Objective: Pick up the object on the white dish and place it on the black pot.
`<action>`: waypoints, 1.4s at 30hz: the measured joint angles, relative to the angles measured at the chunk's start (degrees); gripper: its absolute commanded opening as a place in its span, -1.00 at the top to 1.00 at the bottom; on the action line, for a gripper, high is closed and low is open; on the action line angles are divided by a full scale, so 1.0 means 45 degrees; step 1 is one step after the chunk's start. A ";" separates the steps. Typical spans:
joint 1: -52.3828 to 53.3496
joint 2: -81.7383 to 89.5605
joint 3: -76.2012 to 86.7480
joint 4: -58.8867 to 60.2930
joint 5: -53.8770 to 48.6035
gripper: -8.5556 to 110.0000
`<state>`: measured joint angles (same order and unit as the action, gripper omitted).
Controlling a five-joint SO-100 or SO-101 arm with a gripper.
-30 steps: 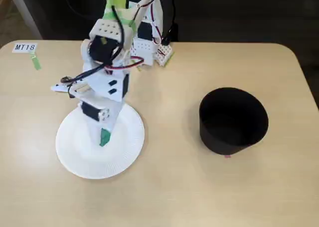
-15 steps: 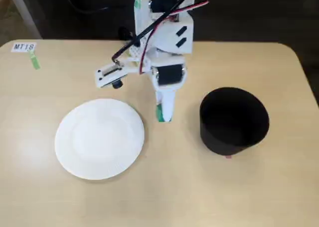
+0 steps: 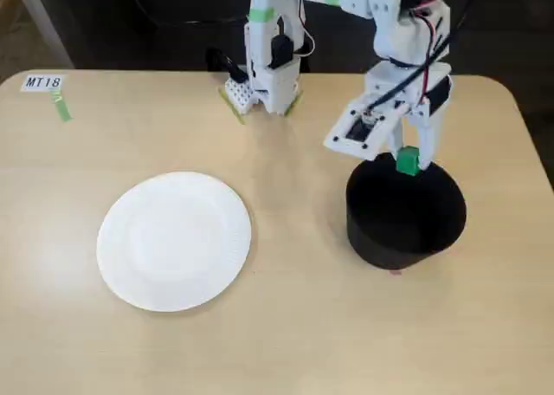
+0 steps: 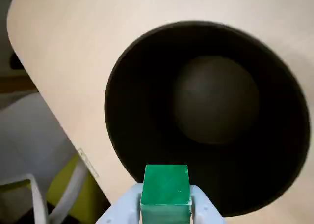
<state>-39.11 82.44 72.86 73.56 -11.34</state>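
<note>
A small green cube (image 3: pixel 407 162) is held in the air over the far rim of the black pot (image 3: pixel 405 213). My gripper (image 3: pixel 408 164) is shut on the cube. In the wrist view the cube (image 4: pixel 166 187) sits between the pale fingers at the bottom edge, with the gripper (image 4: pixel 166 204) above the pot's open mouth (image 4: pixel 206 111). The pot's dark inside shows nothing in it. The white dish (image 3: pixel 174 241) lies on the left of the table with nothing on it.
The arm's base (image 3: pixel 270 74) stands at the table's far edge, left of the pot. An "MT18" label (image 3: pixel 43 82) with a green tape strip (image 3: pixel 61 108) sits at the far left corner. The table's right edge runs to the right of the pot.
The gripper lifted the cube off the white dish and carried it right across the table. It now hangs over the black pot; the dish is left bare.
</note>
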 measured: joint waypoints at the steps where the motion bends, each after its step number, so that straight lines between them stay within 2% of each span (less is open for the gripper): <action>1: -0.0156 -0.0293 0.0000 -0.0195 -0.0078 0.86; 19: 0.0957 -0.3574 0.0000 -0.1875 -0.1270 0.86; 20: 0.1016 -0.3613 0.0000 -0.1875 -0.1270 0.81; 22: 0.1133 -0.3652 0.0000 -0.1875 -0.1270 0.55; 24: 0.1289 -0.3711 0.0000 -0.1875 -0.1406 0.38; 29: 0.1191 -0.3711 0.0000 -0.1855 -0.1543 0.27; 30: 0.1172 -0.3711 0.0000 -0.1836 -0.1543 0.29; 31: 0.1172 -0.3711 0.0000 -0.1777 -0.1523 0.40; 33: 0.1270 -0.3711 0.0000 -0.1699 -0.1309 0.76; 34: 0.1328 -0.3711 0.0000 -0.1699 -0.1094 0.86; 42: 0.2695 -0.1367 -0.0332 -0.0703 0.0684 0.86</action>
<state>-26.98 76.29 71.37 70.40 -8.26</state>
